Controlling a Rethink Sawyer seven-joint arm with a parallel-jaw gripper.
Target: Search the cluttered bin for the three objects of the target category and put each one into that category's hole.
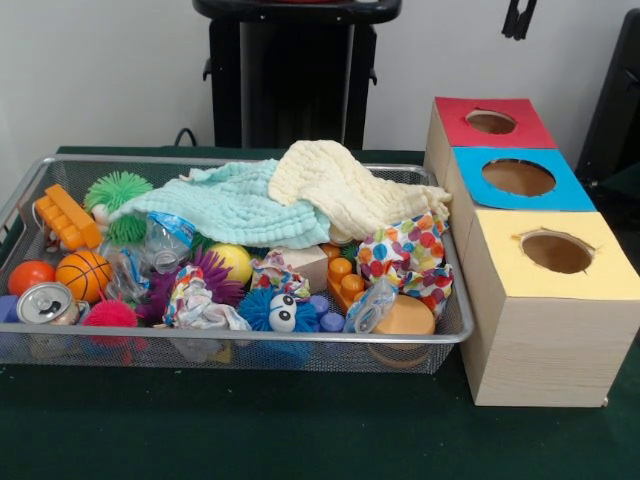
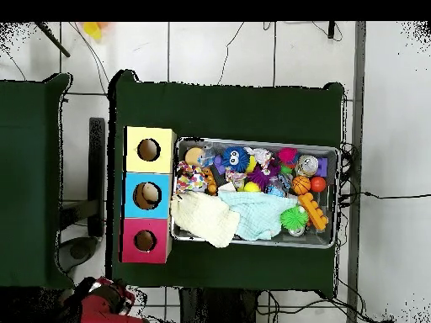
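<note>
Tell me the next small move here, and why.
Probably bring the tool, drawn back at the top edge, over the bin: it hangs well clear of everything, and the mint cloth and cream cloth hide part of the clutter.

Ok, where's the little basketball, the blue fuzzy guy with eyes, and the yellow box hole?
basketball [image 1: 83, 275], front view, middle of ball.
blue fuzzy toy [image 1: 277, 311], front view, its eyes.
yellow box hole [image 1: 556, 252], front view, inside the opening.

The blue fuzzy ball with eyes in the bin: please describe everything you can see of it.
The blue fuzzy ball is round, covered in soft-looking blue spikes, with two large white eyes with dark pupils facing the front camera. It lies near the front wall of the wire bin, between a crumpled patterned cloth and a purple toy building block. Overhead it shows at.
</note>
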